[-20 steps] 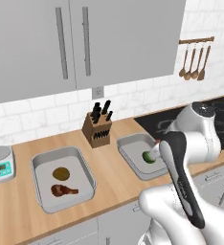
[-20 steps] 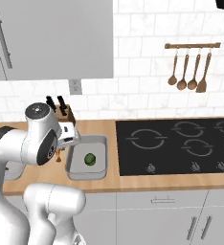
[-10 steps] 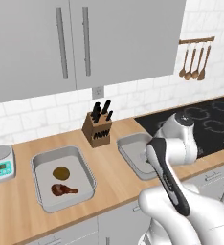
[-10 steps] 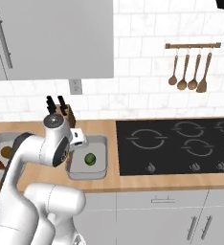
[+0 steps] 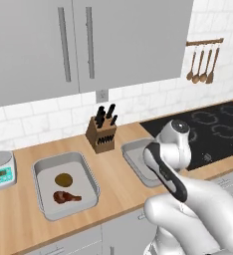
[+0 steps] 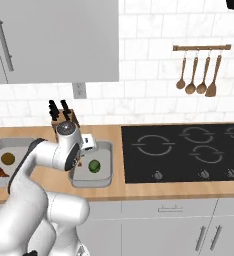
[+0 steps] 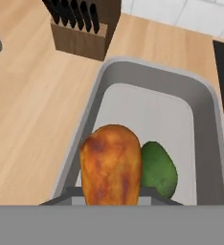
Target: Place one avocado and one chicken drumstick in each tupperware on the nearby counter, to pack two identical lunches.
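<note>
My gripper [image 6: 80, 159] is shut on the lighter orange chicken drumstick [image 7: 111, 165], which hangs over the left part of the right tupperware [image 7: 207, 124]. A dark green avocado [image 7: 157, 168] lies in that tupperware, just right of the drumstick, and is also seen from the right base camera as the avocado [image 6: 94, 165]. The left tupperware [image 5: 41, 172] holds an olive-brown avocado [image 5: 63, 178] and a dark reddish-brown drumstick [image 5: 66, 197]. Both trays sit on the wooden counter [image 5: 113, 172]. My arm hides much of the right tupperware [image 5: 133, 154] in the left base view.
A knife block [image 5: 102, 135] stands behind the gap between the trays. A white scale [image 5: 0, 169] sits at the far left. The black cooktop [image 6: 184, 152] lies right of the right tray. Utensils [image 6: 196, 75] hang on the wall.
The arm has swung toward the right tupperware, bringing the hand and the orange drumstick over its left part. The trays and their contents have not moved.
</note>
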